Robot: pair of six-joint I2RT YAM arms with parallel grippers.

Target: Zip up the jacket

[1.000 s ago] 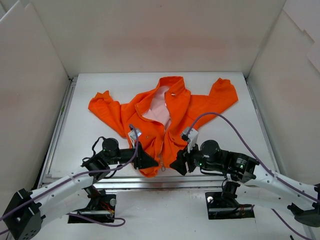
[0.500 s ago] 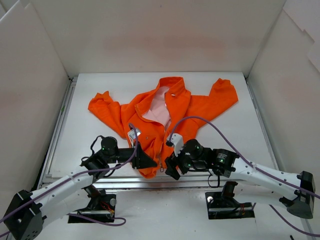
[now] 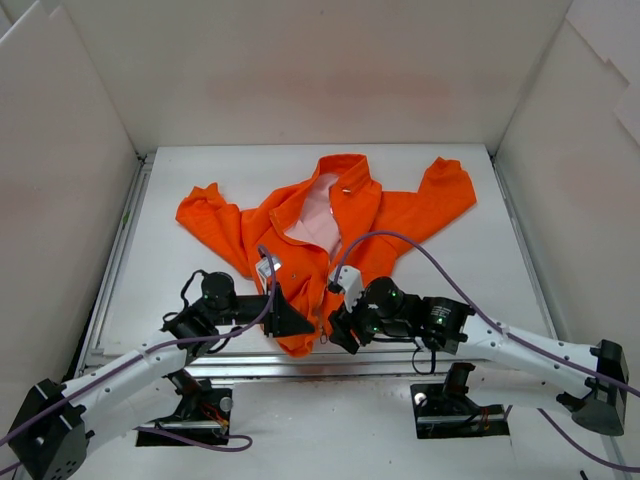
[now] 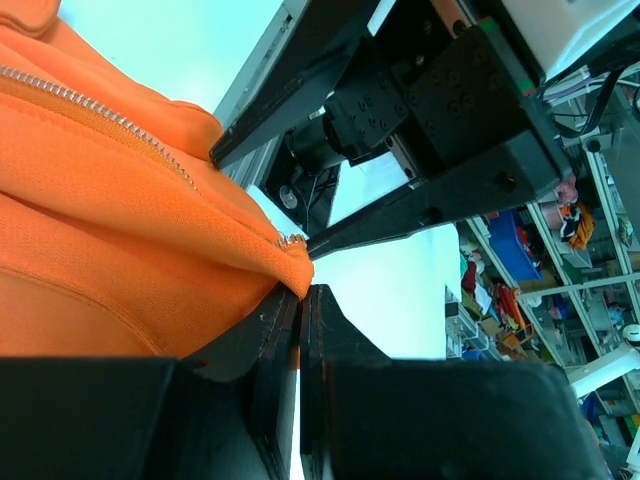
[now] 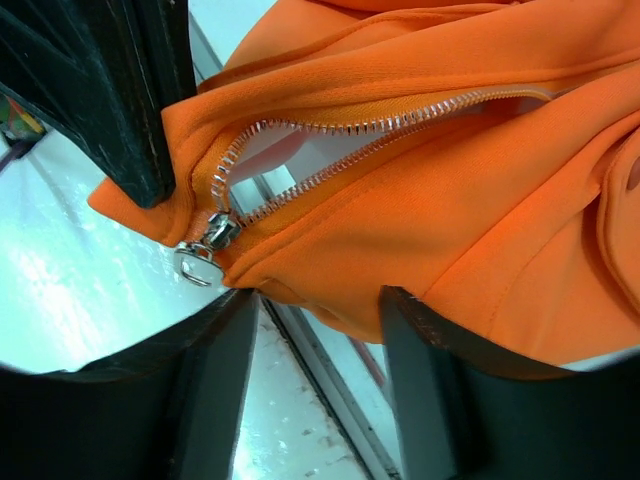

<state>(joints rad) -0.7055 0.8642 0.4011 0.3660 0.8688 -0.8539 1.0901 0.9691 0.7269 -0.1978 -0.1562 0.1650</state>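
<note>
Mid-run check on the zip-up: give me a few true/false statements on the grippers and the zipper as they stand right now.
1. The left gripper is shut on the hem of the jacket. True.
2. The zipper is fully closed. False: the slider sits down at the hem, and the teeth are apart above it.
3. The right gripper is open. True.
4. The right gripper holds the pull ring. False: the ring hangs free, ungripped.
</note>
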